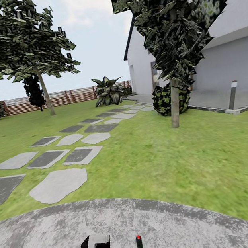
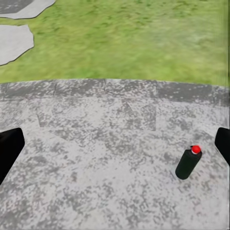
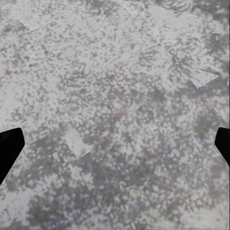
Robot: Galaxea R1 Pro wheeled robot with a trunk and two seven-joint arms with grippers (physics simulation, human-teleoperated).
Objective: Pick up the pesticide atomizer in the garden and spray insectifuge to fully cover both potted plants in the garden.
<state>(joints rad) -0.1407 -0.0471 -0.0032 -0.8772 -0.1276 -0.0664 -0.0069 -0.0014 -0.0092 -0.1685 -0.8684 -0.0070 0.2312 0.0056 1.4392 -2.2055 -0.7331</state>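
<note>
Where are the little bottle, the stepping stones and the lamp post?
Bottle [image 2: 187,164]: left wrist view, middle of its dark body.
Stepping stones [image 1: 58,185]: head view, centre of the nearest pale stone.
Lamp post [image 1: 233,96]: head view, middle of its grey shaft.

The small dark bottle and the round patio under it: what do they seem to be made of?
The pesticide atomizer looks like smooth dark plastic with a red cap, though the render leaves this open. The patio looks like rough grey stone or concrete, by its speckled, mottled surface.
</note>
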